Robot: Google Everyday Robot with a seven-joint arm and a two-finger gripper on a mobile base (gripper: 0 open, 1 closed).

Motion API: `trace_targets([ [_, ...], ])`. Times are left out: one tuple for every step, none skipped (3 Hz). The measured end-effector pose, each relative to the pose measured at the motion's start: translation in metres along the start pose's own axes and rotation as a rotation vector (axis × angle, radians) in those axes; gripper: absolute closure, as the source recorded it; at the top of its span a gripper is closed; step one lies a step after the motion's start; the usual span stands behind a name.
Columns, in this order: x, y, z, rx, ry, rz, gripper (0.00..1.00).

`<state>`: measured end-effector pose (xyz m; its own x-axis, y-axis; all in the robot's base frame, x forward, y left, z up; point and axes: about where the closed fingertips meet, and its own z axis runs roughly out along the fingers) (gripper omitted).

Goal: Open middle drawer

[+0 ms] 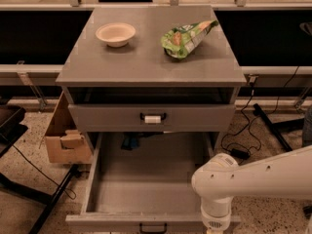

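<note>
The grey three-drawer cabinet [151, 57] stands in the middle of the view. The drawer with a white tag on its handle [152, 118] is shut. Below it the middle drawer [146, 194] stands pulled far out toward me, its black loop handle [153, 226] at the bottom edge of the view. A small dark blue thing [131, 141] lies at its back. My white arm comes in from the right, and its wrist [214, 218] hangs over the drawer's front right corner. My gripper is cut off below the bottom edge, under the wrist.
A cream bowl [115, 34] and a green snack bag [187, 37] lie on the cabinet top. A cardboard box [66, 138] stands to the left of the cabinet. Black cables [243, 130] and a stand leg [273, 126] lie on the floor at the right.
</note>
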<state>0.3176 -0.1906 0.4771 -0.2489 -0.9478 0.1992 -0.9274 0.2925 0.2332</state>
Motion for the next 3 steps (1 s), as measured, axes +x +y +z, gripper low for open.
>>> trace_targets([
  [-0.006, 0.001, -0.004, 0.013, -0.003, -0.019, 0.37],
  [-0.030, 0.006, -0.049, 0.051, -0.007, -0.094, 0.14],
  [-0.040, 0.002, -0.144, 0.143, -0.030, -0.125, 0.00],
])
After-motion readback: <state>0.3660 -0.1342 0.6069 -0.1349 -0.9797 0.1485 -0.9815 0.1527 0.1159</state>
